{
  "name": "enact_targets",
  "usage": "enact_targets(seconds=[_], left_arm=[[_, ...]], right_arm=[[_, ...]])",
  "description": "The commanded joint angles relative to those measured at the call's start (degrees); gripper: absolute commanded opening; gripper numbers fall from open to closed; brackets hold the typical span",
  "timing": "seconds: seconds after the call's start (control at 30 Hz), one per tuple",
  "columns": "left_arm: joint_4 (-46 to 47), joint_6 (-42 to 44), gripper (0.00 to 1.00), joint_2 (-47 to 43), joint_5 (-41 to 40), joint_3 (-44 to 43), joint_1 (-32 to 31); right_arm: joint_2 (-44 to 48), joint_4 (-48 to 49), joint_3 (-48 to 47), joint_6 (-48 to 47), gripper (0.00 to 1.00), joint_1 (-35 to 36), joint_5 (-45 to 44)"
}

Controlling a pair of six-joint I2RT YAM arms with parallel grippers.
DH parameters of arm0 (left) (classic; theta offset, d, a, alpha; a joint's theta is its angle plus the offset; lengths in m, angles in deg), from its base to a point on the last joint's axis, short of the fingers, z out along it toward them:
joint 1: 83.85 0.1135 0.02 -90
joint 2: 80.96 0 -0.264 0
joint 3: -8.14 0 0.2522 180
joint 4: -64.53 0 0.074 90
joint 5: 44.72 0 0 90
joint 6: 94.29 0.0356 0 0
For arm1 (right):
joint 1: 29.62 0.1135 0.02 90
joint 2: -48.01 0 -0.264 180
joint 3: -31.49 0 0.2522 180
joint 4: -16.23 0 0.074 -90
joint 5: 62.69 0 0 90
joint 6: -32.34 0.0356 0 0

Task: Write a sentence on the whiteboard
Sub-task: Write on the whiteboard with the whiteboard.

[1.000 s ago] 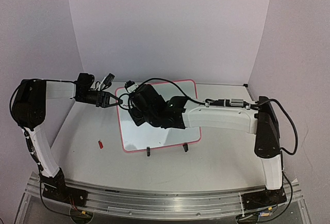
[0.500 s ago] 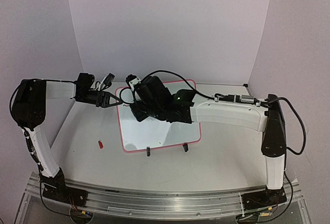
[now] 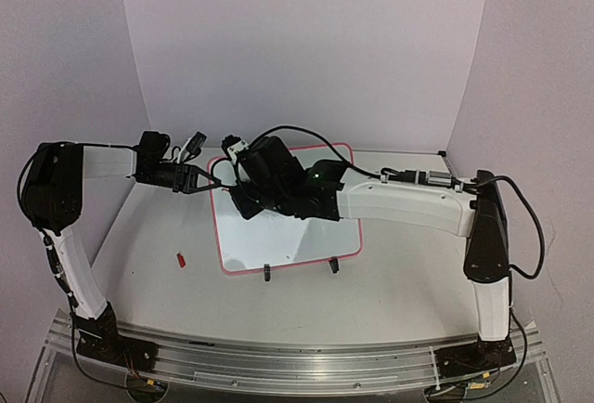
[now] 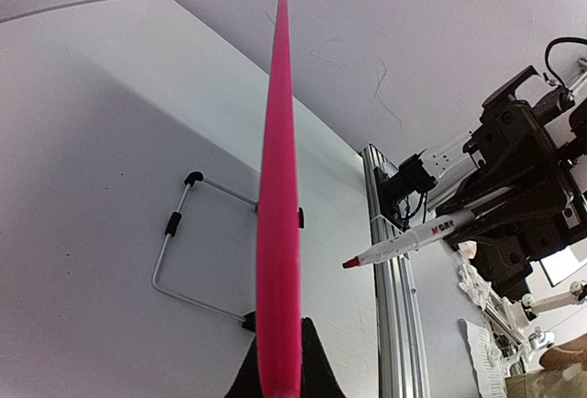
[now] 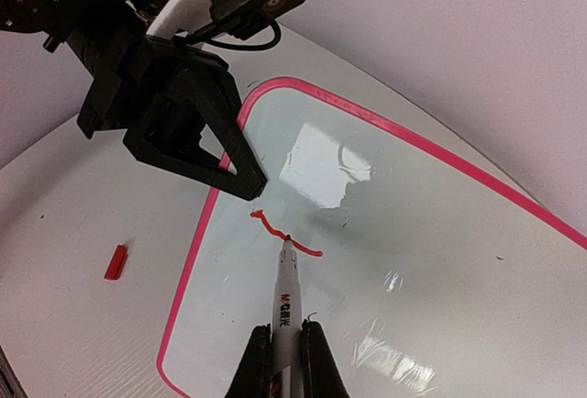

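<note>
- The whiteboard [image 3: 278, 240] is propped at a slant near the middle of the table [image 3: 390, 282], with its 2 black clip feet [image 3: 266, 273] at the near edge.
- The left gripper [image 3: 212, 183] is pinching the board's pink frame on the left side, near the far corner. Its own wrist view is showing the rim edge-on, with both fingers pressed onto it.
- The right gripper [image 5: 282, 361] is clamping a marker [image 5: 286, 297] between its 2 fingers, and the tip is resting at about the middle of 1 short red stroke [image 5: 280, 230] near the left rim.
- A small red cap [image 3: 182, 259] is lying on the table, well apart from the board on its left.
- The board is looking thin, stiff and light, so it is probably going to slide or rock under pen pressure unless it is braced.
- The glossy face is likely slippery and smudges easily (wet ink especially), so the frame is the sensible place to grip, as the left fingers are doing.
- A hold on the rim, clear of the writing area, is leaving the face free for the marker.
- Light, even pressure is seeming wise, since only 1 edge is pinned.
</note>
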Motion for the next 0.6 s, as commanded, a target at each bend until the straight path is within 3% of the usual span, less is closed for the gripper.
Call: enact_targets(seconds=[0.0, 0.57], left_arm=[[0.1, 3.9, 0.0, 0.4, -4.3, 0.2, -1.7], [-0.1, 4.2, 0.0, 0.5, -4.3, 0.2, -1.7]], right_arm=[[-2.0, -0.5, -3.5, 0.8, 0.0, 0.3, 0.7], [-3.9, -1.2, -5.3, 0.5, 0.0, 0.4, 0.3]])
